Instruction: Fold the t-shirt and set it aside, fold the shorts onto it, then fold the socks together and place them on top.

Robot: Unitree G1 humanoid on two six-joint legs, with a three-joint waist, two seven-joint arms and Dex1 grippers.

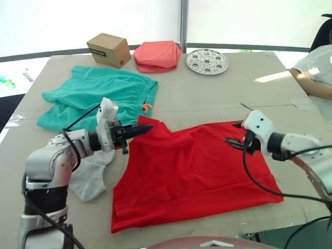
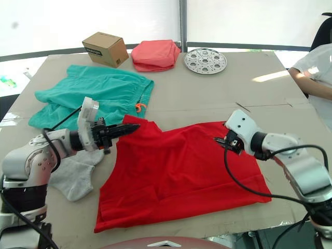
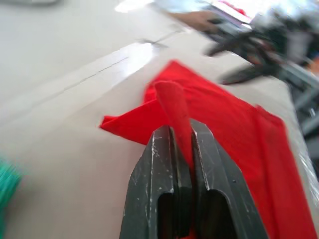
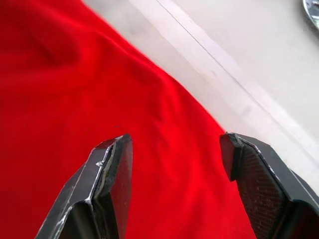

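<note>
Two grippers work the t-shirt [image 1: 194, 171], which lies spread on the desk [image 1: 218, 98] with its long axis running across, left to right. The left gripper [image 1: 142, 129] has its fingers clamped on the shirt's far left corner, a pinch of red cloth between them. The right gripper [image 1: 234, 141] hovers over the far right edge with fingers apart (nothing held yet), so that edge lies just under it, probably its next grasp.

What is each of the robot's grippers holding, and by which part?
Left gripper: shut on the t-shirt, pinching a fold at its far-left edge. Right gripper: jaws open over the t-shirt, holding nothing.
</note>
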